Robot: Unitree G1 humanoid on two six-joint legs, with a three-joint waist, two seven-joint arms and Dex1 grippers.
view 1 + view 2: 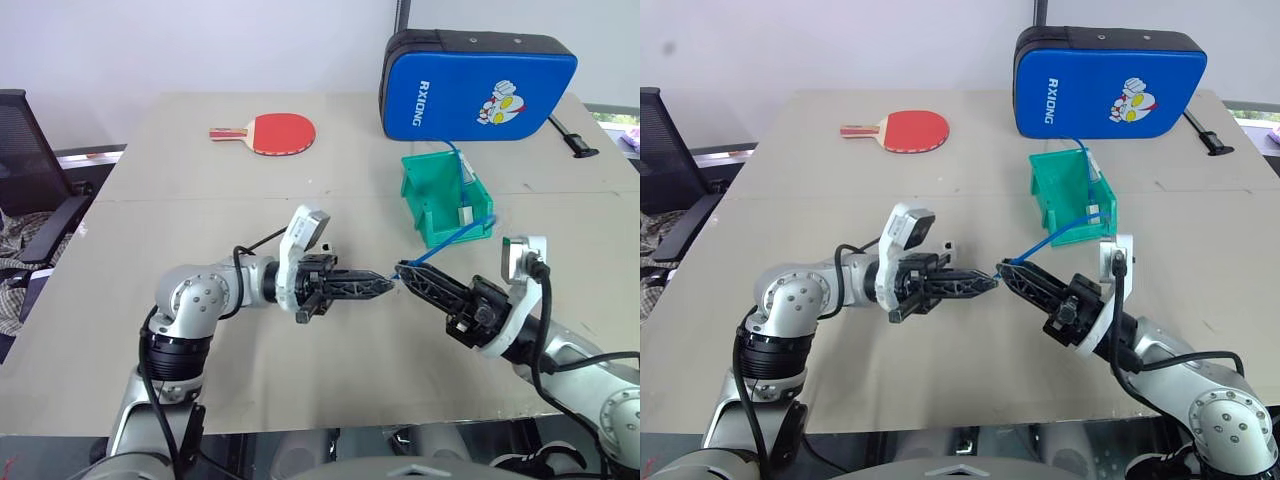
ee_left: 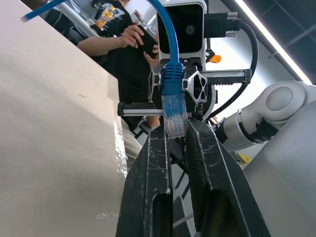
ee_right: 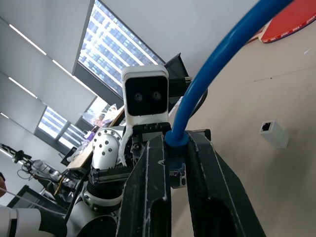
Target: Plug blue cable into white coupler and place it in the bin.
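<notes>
Blue cable (image 1: 455,236): one end free in the air, plug end pinched by the closed right gripper (image 1: 402,271). Left gripper (image 1: 388,285): slightly parted, tips at the plug. White coupler (image 3: 273,133) lies on the counter (image 1: 180,180) in the right wrist view.

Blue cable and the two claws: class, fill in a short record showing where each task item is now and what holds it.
green bin: on the table, in front of the blue padded case
blue cable: runs from a free end in the air to the claws
plug: clear, at the left claw's tip, not in the coupler
right claw: shut on the cable behind the plug
left claw: tip to tip with the right claw
white coupler: loose on the table, nothing plugged in
</notes>
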